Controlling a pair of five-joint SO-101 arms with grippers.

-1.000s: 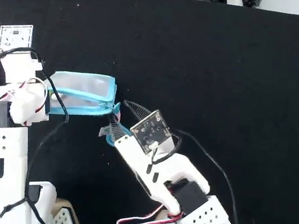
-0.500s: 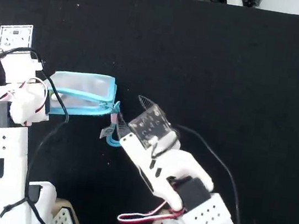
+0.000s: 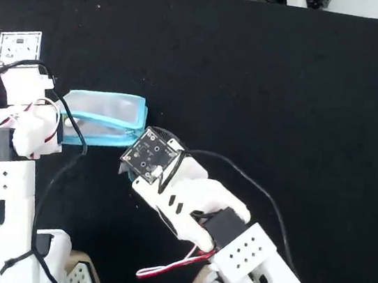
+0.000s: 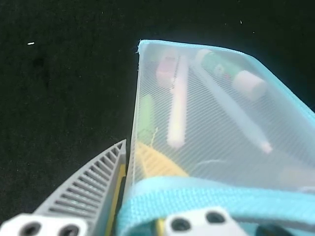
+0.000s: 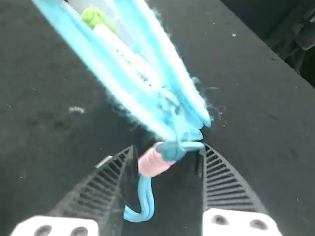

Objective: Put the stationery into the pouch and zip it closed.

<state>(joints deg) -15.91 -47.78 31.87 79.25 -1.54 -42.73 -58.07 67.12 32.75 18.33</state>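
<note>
Pouch (image 3: 105,114) end clamped in left jaws, its zipper pull (image 5: 155,161) between the spread right jaws

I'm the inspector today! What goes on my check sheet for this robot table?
Surface: black table.
Job's things: pouch at the left, pens inside. It looks unzipped, with its pull at the end.
Clutter: nothing seen.
Grippers: left gripper shut on the pouch's end. Right gripper open, one finger on each side of the pull.
Cables: black cables, one looping over the table, one crossing the pouch.
Surroundings: small things past the table's far edge, too small to tell.
</note>
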